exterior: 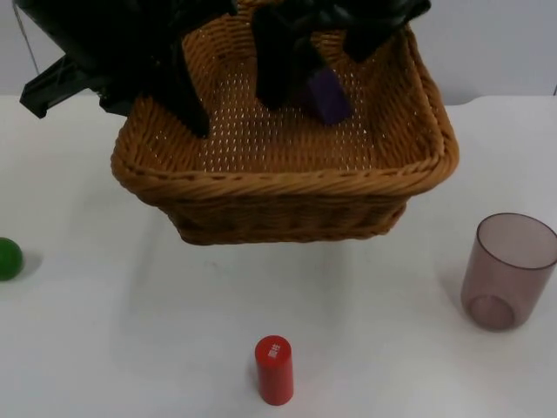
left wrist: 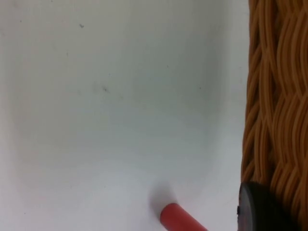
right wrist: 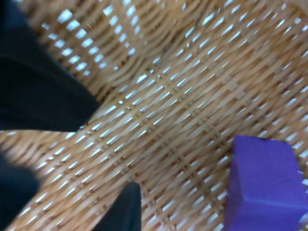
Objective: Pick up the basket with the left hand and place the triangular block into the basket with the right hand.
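Currently the woven wicker basket [exterior: 287,165] is held aloft, pinched by the left claw [exterior: 187,109]; the right claw is open beside the purple block [exterior: 329,96]. Tilting risks spillage.

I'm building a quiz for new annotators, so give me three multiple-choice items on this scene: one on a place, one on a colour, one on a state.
1. Where is the purple block?
A. Inside the basket
B. On the table beside the red cylinder
C. Inside the cup

2. What colour is the ball at the table's edge?
A. Yellow
B. Green
C. Blue

3. How is the basket placed?
A. Flat on the table
B. Upside down
C. Lifted off the table

Answers:
1. A, the block lies on the woven floor near the right tool, as the right wrist view also shows.
2. B, it is plainly green in the top view.
3. C, the left tool holds it at its rim, and its shadow falls on the table below it.
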{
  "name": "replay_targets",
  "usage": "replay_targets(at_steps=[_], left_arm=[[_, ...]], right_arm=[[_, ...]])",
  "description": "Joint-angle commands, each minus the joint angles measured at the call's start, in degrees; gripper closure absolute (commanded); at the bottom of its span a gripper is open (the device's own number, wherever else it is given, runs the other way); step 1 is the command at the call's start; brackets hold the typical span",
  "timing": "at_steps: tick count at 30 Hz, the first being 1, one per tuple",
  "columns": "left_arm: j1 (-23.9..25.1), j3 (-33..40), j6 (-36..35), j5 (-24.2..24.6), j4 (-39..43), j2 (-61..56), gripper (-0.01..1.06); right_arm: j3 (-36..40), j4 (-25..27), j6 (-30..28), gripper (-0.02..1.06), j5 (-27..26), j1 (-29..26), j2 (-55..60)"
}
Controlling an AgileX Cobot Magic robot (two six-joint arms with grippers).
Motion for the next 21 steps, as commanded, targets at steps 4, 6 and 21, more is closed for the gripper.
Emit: replay_targets(at_steps=[4,6,21], left_arm=[[-0.3,-0.2,-0.5,-0.5,-1.7,-0.8,1.05],[-0.3,-0.2,-0.5,-0.5,-1.7,-0.8,1.05],[-0.3,-0.2,0.0,-0.9,-1.7,-0.8,1.05]], right_arm=[[-0.1,-2.6,-0.2,0.0,0.7,0.3,-5.3],[-0.1,-4.3,-0.1,0.0,2.0,0.3,-7.5],[-0.1,-1.7,4.9,0.0,-6.8,-7.3,-23.0]])
